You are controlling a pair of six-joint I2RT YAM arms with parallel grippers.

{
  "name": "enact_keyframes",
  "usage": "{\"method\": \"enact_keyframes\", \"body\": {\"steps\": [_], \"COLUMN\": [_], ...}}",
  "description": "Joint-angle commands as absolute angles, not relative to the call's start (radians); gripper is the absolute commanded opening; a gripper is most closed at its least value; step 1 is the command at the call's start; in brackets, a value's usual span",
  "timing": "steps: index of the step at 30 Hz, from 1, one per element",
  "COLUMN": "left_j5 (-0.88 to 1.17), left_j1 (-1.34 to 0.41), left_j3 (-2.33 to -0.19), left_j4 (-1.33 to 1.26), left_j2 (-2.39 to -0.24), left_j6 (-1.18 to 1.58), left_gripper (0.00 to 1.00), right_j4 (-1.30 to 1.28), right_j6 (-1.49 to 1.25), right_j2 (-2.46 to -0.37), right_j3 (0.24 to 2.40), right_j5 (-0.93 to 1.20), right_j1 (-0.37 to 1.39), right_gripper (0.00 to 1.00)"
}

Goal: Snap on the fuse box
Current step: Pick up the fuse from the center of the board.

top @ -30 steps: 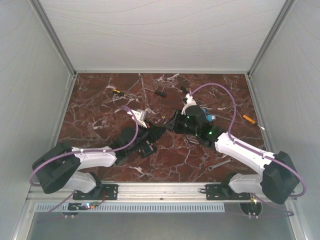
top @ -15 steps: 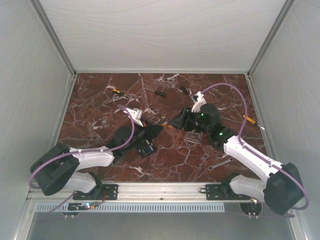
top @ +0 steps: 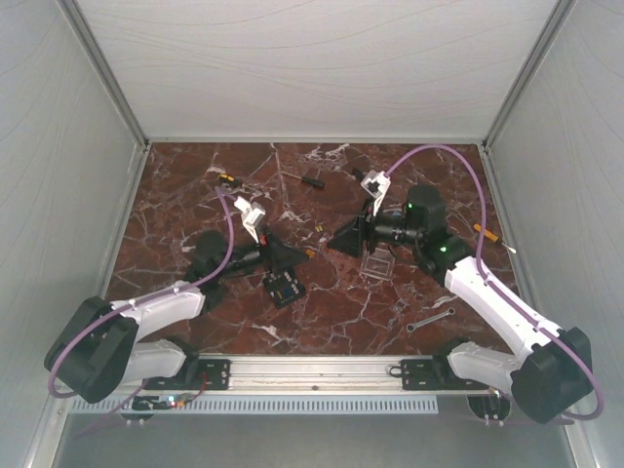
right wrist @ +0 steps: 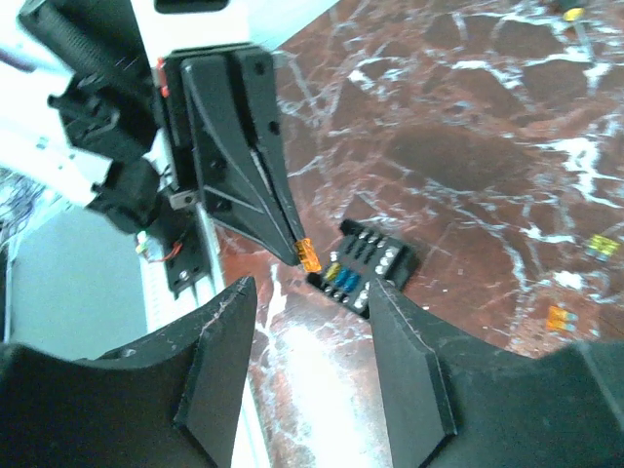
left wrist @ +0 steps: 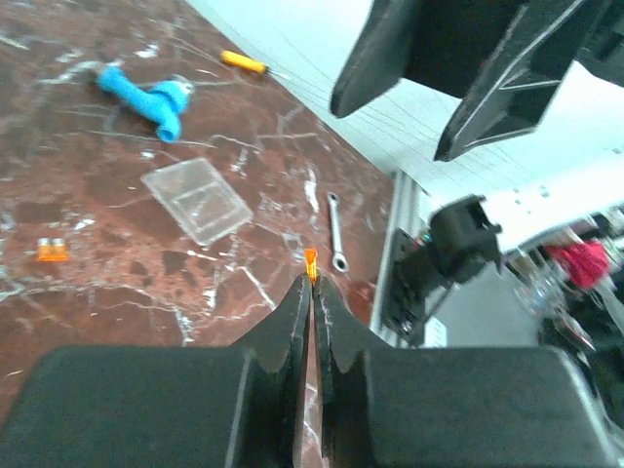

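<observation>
The fuse box (top: 284,289) sits on the table (top: 195,195) between my two arms, toward the left, with its top uncovered; small blue and orange fuses show in its rows. Its clear lid (top: 376,263) lies flat on the table apart from it, to the right. My left fingers (left wrist: 304,304) are pinched nearly together on a small orange fuse (left wrist: 311,263), held at their very tips in the air above the box's far side. My right fingers (top: 343,238) face them from the right, spread wide and holding nothing, above the table near the lid. Beyond the lid lie a blue plastic piece (left wrist: 146,96), a yellow-handled screwdriver (left wrist: 244,62) and a small wrench (left wrist: 334,232). Another orange fuse (left wrist: 52,252) lies loose on the table.
</observation>
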State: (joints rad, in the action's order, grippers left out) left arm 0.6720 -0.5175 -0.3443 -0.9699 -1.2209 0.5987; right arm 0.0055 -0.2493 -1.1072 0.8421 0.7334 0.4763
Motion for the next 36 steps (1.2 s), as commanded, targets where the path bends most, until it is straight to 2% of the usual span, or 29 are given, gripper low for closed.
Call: {"method": "enact_keyframes", "body": {"steps": [1,14,30,36], "left_j5": [0.914,0.992,0.981,0.985], "left_j1": [-0.506,-0.513,-0.537,-0.538], "left_j3": [-0.414,-0.44,-0.459,-0.457], "left_j4": [-1.029,-1.16,-1.148,-1.148], "left_j2": [-1.209,-1.232,-1.238,-1.241], "left_j6": [0.654,0.776,0.761,0.761], "left_gripper": [0.0,0.0,0.0,0.0], "right_j4": [0.022,-0.076,-0.112,-0.082], "right_j6": [-0.19,-0.109,-0.09,-0.102], "right_j2": [-1.102,-1.172,-1.231,-1.219], "right_j3": [0.873,0.941,0.97,0.96], "right_j5": [0.943,0.968,0.988,0.997], "right_j1": [0.474,0.581,0.611,0.606], "right_gripper": [0.47,0.42,0.19,0.19]}}
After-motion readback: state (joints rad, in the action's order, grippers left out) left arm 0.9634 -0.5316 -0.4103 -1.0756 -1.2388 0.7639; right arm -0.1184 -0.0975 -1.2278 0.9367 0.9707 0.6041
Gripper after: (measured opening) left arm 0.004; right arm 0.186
